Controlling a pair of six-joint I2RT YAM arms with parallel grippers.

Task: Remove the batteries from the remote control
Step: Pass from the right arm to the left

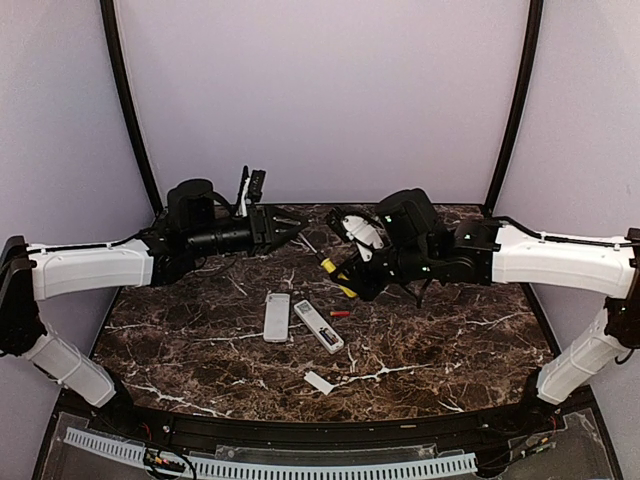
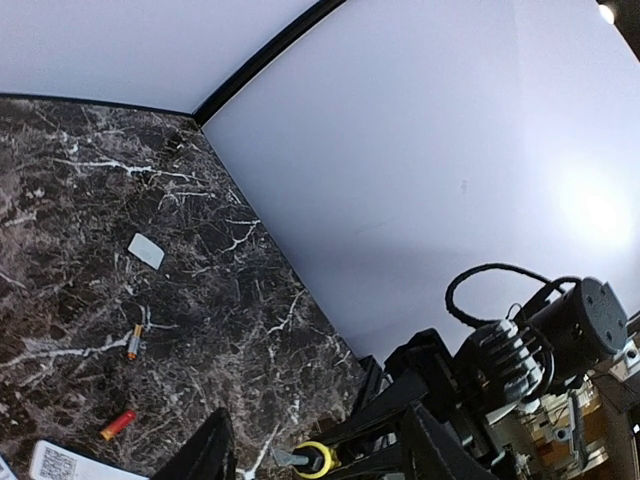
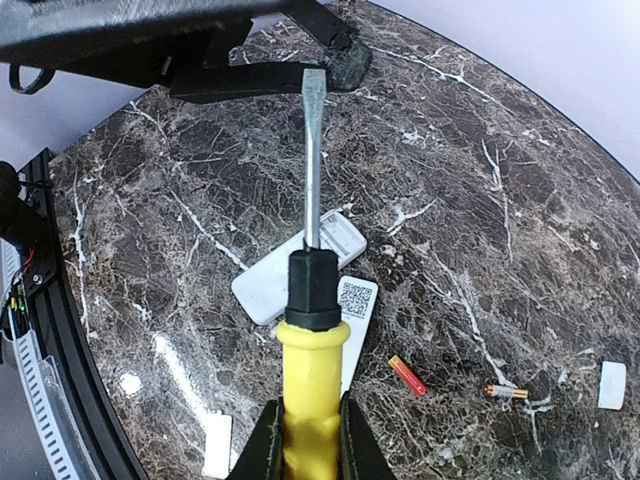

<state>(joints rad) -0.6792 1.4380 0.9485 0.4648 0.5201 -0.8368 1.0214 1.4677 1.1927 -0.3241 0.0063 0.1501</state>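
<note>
Two white remotes lie side by side at mid-table, one (image 1: 276, 317) plain, the other (image 1: 318, 325) back up with a QR label (image 3: 355, 300). A red battery (image 1: 340, 313) lies loose right of them; it also shows in the right wrist view (image 3: 407, 375) and the left wrist view (image 2: 118, 424). A second, gold-ended battery (image 3: 510, 394) lies farther right. My right gripper (image 1: 350, 280) is shut on the yellow-handled screwdriver (image 3: 312, 380), blade pointing out above the remotes. My left gripper (image 1: 293, 230) is open and empty, held high behind the remotes, facing the right gripper.
A flat white back cover (image 1: 319, 382) lies near the front edge, in front of the remotes. Another cover (image 3: 612, 385) lies to the right, past the batteries. The purple back wall (image 1: 320, 100) stands close behind both arms.
</note>
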